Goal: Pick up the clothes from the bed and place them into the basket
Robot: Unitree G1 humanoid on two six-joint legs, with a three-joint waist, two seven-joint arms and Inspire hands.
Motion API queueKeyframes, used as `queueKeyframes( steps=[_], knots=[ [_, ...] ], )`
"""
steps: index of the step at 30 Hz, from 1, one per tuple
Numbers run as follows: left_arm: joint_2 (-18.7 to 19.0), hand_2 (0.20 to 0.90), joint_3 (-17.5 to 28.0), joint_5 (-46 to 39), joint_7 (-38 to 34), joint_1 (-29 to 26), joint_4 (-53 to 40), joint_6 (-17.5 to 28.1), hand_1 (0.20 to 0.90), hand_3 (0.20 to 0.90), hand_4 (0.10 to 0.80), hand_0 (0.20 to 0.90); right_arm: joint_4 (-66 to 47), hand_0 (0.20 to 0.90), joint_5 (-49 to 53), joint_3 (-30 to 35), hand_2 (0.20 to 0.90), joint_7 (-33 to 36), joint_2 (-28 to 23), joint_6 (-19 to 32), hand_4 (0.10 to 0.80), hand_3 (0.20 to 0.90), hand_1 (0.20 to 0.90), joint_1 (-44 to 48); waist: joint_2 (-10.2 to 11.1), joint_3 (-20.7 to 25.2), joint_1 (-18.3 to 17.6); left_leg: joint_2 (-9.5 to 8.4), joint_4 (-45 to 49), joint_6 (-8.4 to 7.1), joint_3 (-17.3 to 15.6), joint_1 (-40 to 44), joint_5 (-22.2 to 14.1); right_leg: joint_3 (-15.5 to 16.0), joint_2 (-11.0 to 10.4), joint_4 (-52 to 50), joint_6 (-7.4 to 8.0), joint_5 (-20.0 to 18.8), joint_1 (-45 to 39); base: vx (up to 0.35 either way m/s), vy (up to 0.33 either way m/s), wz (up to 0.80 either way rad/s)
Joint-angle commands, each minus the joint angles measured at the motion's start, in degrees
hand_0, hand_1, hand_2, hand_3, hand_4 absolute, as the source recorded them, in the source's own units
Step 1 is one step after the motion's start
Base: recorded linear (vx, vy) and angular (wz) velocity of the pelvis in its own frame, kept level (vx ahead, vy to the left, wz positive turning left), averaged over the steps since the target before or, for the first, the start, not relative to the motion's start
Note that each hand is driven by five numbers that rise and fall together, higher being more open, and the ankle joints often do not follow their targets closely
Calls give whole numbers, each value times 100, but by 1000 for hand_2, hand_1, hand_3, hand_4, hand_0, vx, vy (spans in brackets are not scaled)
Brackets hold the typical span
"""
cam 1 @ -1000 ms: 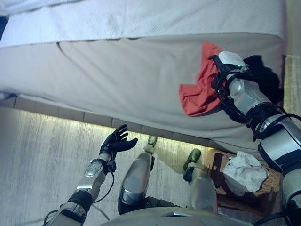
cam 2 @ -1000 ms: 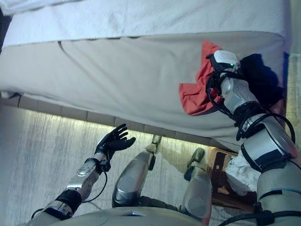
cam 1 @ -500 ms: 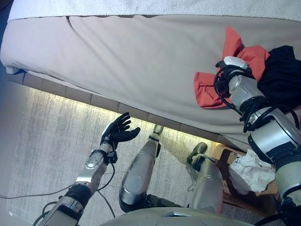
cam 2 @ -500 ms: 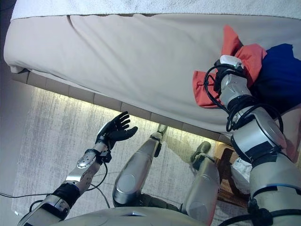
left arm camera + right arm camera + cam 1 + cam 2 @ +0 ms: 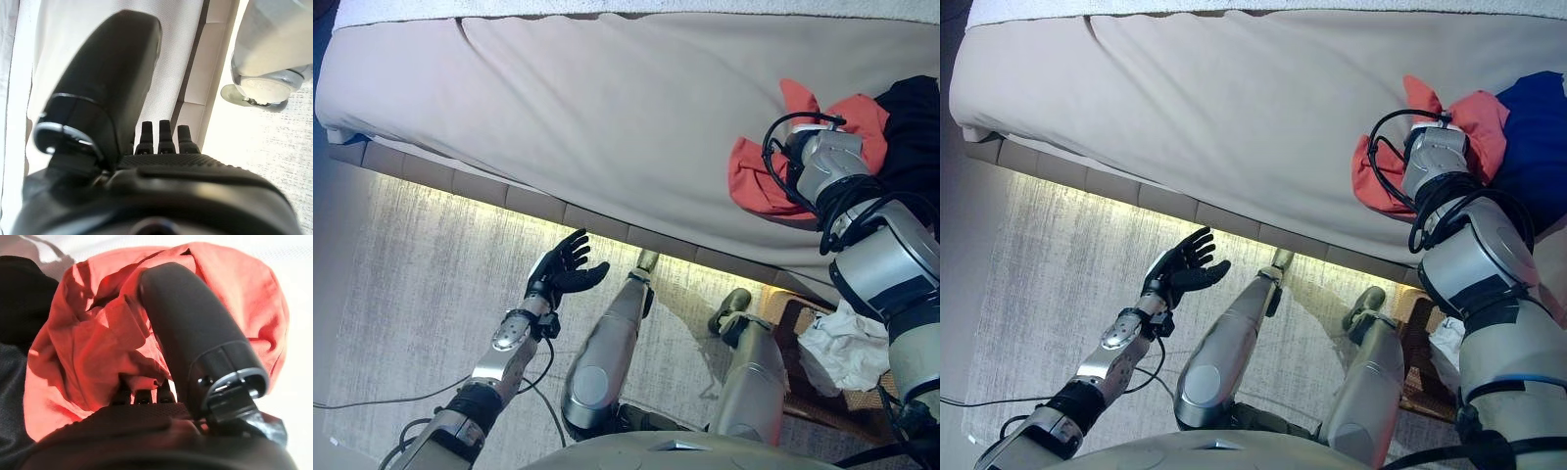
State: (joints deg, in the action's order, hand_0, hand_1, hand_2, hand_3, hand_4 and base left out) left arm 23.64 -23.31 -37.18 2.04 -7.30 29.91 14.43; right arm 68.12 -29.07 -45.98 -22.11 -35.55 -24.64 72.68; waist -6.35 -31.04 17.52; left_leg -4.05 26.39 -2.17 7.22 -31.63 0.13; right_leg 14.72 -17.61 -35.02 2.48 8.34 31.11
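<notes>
The right hand [image 5: 195,342] was seen open on the red cloth [image 5: 759,176], thumb over a bunched fold, fingers buried in it. The cloth lay on the bed [image 5: 607,117] near its edge, touching a dark garment [image 5: 915,127]. The basket [image 5: 862,406] stood on the floor below the right arm, white cloth [image 5: 842,343] inside. The left hand [image 5: 563,279] was held spread, well apart.

A beige-sheeted bed [image 5: 607,108] stands over a pale carpet [image 5: 401,284], light glowing beneath its edge.
</notes>
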Motion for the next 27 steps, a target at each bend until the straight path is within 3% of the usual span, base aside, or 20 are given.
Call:
queueKeyframes(
  steps=[1,9,13,18,27],
  knots=[
    [221,900,181,-103,28,210,-516,400,900,900,800,900,280,300,544,-274,300,634,-344,105,100,200,300,42,-59,125,-21,-128,728,434,-162,-11,-1006,265,497,-319,-440,494,-386,0,0,0],
    [169,900,347,-47,-152,182,-441,303,900,900,800,900,-695,300,1438,522,300,2355,-599,1254,100,200,300,-237,176,125,-294,107,154,378,-242,977,-938,193,661,273,-427,425,-1306,11,4,-9],
    [118,900,436,59,-206,191,-299,264,900,900,800,900,-1250,300,1809,851,300,2769,-765,1577,100,200,300,-378,328,173,-403,236,-168,315,-335,1631,-934,180,756,740,-399,366,-1989,48,-8,-15],
    [82,900,512,178,-215,318,-151,181,900,900,800,900,-1832,300,2269,1164,300,3010,-1036,1937,100,200,300,-687,529,620,-570,394,-723,270,-481,2189,-743,180,877,1461,-385,131,-2574,98,-7,-15],
    [-63,900,501,457,-272,547,206,104,900,900,800,900,-2808,300,2872,1735,300,3354,-1600,2525,100,200,300,-1043,832,1708,-972,528,-1866,174,-809,3177,-478,-124,1099,2661,-134,-293,-3379,131,-13,-20]
  ],
)
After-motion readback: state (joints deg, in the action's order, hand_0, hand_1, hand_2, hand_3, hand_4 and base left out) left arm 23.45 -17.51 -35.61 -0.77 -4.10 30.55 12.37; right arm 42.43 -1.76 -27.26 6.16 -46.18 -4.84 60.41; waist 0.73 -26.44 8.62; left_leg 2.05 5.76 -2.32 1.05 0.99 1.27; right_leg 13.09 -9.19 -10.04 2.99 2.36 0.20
